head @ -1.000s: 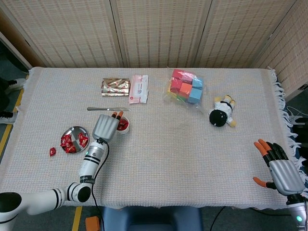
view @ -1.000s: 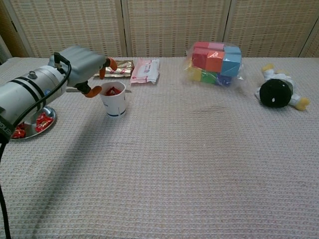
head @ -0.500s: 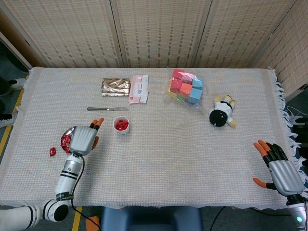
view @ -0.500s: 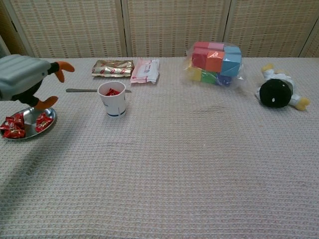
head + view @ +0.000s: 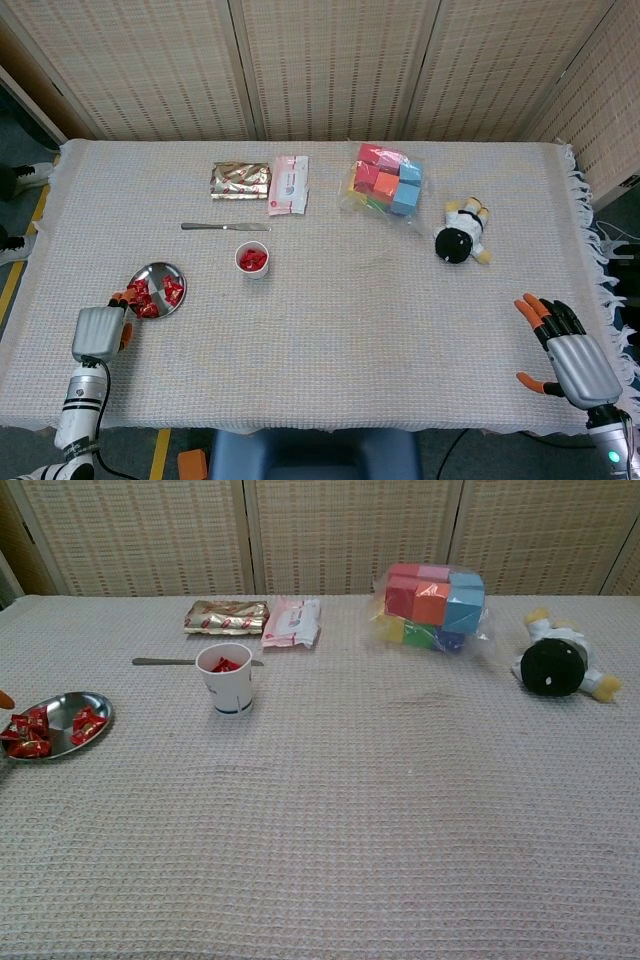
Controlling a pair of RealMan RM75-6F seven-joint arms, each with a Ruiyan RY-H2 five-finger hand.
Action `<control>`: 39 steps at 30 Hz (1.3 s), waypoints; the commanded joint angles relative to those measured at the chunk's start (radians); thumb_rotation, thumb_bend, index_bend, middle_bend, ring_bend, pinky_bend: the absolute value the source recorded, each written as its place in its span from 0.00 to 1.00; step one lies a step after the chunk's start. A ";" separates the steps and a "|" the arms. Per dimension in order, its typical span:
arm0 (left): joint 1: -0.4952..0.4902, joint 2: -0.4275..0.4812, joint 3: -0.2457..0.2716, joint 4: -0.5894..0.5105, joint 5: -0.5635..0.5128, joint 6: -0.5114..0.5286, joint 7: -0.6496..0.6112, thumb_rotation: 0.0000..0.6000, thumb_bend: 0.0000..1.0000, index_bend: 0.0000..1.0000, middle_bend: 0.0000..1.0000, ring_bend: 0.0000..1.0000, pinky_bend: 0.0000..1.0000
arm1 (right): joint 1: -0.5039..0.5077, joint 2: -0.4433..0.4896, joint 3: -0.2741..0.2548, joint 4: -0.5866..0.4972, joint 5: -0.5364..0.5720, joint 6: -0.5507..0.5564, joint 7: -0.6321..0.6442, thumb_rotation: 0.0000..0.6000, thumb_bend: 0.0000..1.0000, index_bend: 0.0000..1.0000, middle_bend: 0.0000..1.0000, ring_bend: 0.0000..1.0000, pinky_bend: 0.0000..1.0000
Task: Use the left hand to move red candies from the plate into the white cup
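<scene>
A small metal plate [image 5: 160, 272] with several red candies [image 5: 150, 295] lies at the table's left front; the chest view shows the plate [image 5: 62, 702] and its candies [image 5: 30, 730] too. Right of it stands the white cup [image 5: 253, 273], with red candies inside [image 5: 226, 665]. My left hand [image 5: 97, 332] hovers back-up just left of the plate, near the table's front edge, fingers apart and holding nothing I can see. It covers the spot where a loose candy lay. Only one orange fingertip [image 5: 4, 698] reaches the chest view. My right hand [image 5: 570, 355] rests open at the front right.
A knife [image 5: 225, 227] lies behind the cup. Further back are a gold packet [image 5: 240, 180] and a pink-white packet [image 5: 288, 184]. A bag of coloured blocks [image 5: 385, 182] and a black plush toy [image 5: 460, 235] sit at the back right.
My left hand has drawn back from above the cup, past the plate, to the table's front left corner. The right hand shifted slightly.
</scene>
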 commanded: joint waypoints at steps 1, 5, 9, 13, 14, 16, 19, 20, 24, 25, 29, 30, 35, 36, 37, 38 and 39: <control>0.018 -0.043 -0.015 0.077 -0.020 -0.038 0.010 1.00 0.43 0.20 0.29 0.70 1.00 | -0.003 0.002 -0.001 0.000 0.000 0.005 0.002 1.00 0.05 0.00 0.00 0.00 0.00; 0.024 -0.065 -0.023 0.128 -0.021 -0.069 0.010 1.00 0.43 0.23 0.29 0.70 1.00 | -0.008 0.002 -0.001 0.000 0.002 0.012 -0.001 1.00 0.05 0.00 0.00 0.00 0.00; 0.023 -0.091 -0.038 0.179 -0.015 -0.090 0.014 1.00 0.43 0.25 0.29 0.70 1.00 | -0.009 0.002 -0.002 -0.001 0.002 0.013 -0.003 1.00 0.05 0.00 0.00 0.00 0.00; 0.023 -0.111 -0.051 0.218 -0.005 -0.100 0.018 1.00 0.43 0.29 0.34 0.70 1.00 | -0.009 0.003 -0.001 -0.002 0.003 0.013 -0.004 1.00 0.05 0.00 0.00 0.00 0.00; 0.023 -0.114 -0.054 0.227 -0.004 -0.102 0.018 1.00 0.43 0.30 0.35 0.70 1.00 | -0.009 0.002 0.000 -0.001 0.004 0.013 -0.004 1.00 0.05 0.00 0.00 0.00 0.00; 0.023 -0.116 -0.056 0.232 -0.002 -0.104 0.018 1.00 0.43 0.31 0.36 0.70 1.00 | -0.008 0.002 0.000 -0.001 0.005 0.012 -0.004 1.00 0.05 0.00 0.00 0.00 0.00; 0.025 -0.122 -0.063 0.247 -0.002 -0.111 0.013 1.00 0.43 0.34 0.38 0.70 1.00 | -0.008 0.002 0.000 -0.001 0.006 0.010 -0.006 1.00 0.05 0.00 0.00 0.00 0.00; 0.026 -0.125 -0.067 0.256 -0.002 -0.116 0.010 1.00 0.43 0.35 0.40 0.70 1.00 | -0.007 0.002 0.000 -0.001 0.007 0.009 -0.007 1.00 0.05 0.00 0.00 0.00 0.00; 0.032 -0.136 -0.081 0.302 0.007 -0.119 -0.011 1.00 0.44 0.36 0.41 0.70 1.00 | -0.006 0.001 0.000 -0.004 0.012 0.003 -0.014 1.00 0.05 0.00 0.00 0.00 0.00; 0.033 -0.137 -0.083 0.305 0.012 -0.117 -0.018 1.00 0.44 0.36 0.40 0.70 1.00 | -0.005 0.001 0.000 -0.005 0.013 0.002 -0.015 1.00 0.05 0.00 0.00 0.00 0.00; 0.040 -0.140 -0.087 0.316 0.037 -0.102 -0.036 1.00 0.44 0.36 0.40 0.70 1.00 | -0.004 -0.001 0.001 -0.006 0.015 0.000 -0.018 1.00 0.05 0.00 0.00 0.00 0.00; 0.041 -0.141 -0.090 0.318 0.039 -0.104 -0.036 1.00 0.44 0.36 0.39 0.70 1.00 | -0.004 -0.001 0.001 -0.006 0.015 -0.001 -0.019 1.00 0.05 0.00 0.00 0.00 0.00; 0.044 -0.146 -0.099 0.331 0.035 -0.131 -0.029 1.00 0.44 0.37 0.40 0.70 1.00 | -0.007 0.001 0.001 -0.007 0.013 0.006 -0.017 1.00 0.05 0.00 0.00 0.00 0.00; 0.045 -0.147 -0.100 0.333 0.036 -0.135 -0.027 1.00 0.44 0.37 0.40 0.70 1.00 | -0.007 0.001 0.001 -0.007 0.013 0.007 -0.016 1.00 0.05 0.00 0.00 0.00 0.00; 0.045 -0.149 -0.101 0.336 0.036 -0.138 -0.025 1.00 0.44 0.38 0.41 0.70 1.00 | -0.007 0.001 0.001 -0.007 0.013 0.007 -0.016 1.00 0.05 0.00 0.00 0.00 0.00; 0.045 -0.151 -0.103 0.340 0.037 -0.141 -0.022 1.00 0.44 0.38 0.42 0.70 1.00 | -0.008 0.001 0.001 -0.007 0.013 0.007 -0.016 1.00 0.05 0.00 0.00 0.00 0.00; 0.045 -0.153 -0.106 0.343 0.037 -0.143 -0.021 1.00 0.44 0.40 0.43 0.70 1.00 | -0.008 0.001 0.000 -0.007 0.012 0.007 -0.016 1.00 0.05 0.00 0.00 0.00 0.00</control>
